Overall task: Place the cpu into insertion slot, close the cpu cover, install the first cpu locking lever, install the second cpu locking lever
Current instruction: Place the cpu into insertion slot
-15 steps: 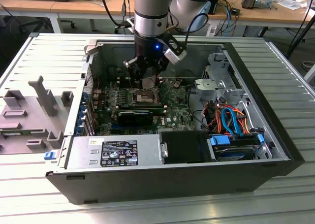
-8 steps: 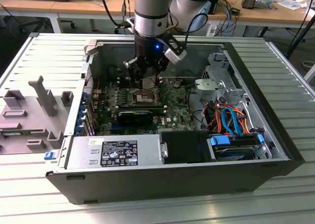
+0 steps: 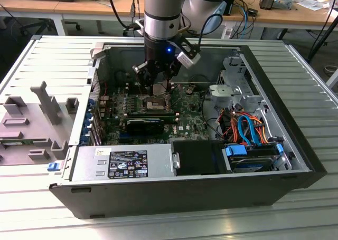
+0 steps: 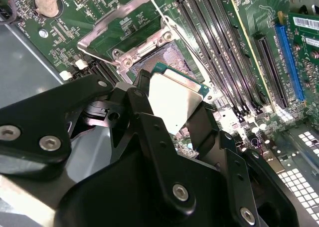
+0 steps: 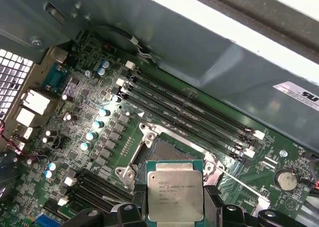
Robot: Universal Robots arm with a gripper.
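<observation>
My gripper (image 3: 157,84) reaches down into the open computer case and is shut on the cpu (image 4: 177,100), a flat silver-grey square pinched by its edges between two black fingers (image 4: 142,90). In the first wrist view the cpu (image 5: 174,191) hangs close over one edge of the insertion slot (image 5: 167,153), whose dark centre lies bare. The slot (image 4: 167,55) also appears in the second wrist view and, in the exterior view, below the gripper (image 3: 153,103). The cpu cover (image 4: 119,23) stands swung open beyond the slot. A thin wire lever (image 4: 158,12) sticks up beside it.
Long black memory slots (image 4: 219,62) flank the socket on the green board. A black expansion card (image 3: 145,125), a power supply (image 3: 127,163) and a drive bay with coloured cables (image 3: 248,132) fill the case. A grey fixture (image 3: 31,118) sits at the exterior view's left.
</observation>
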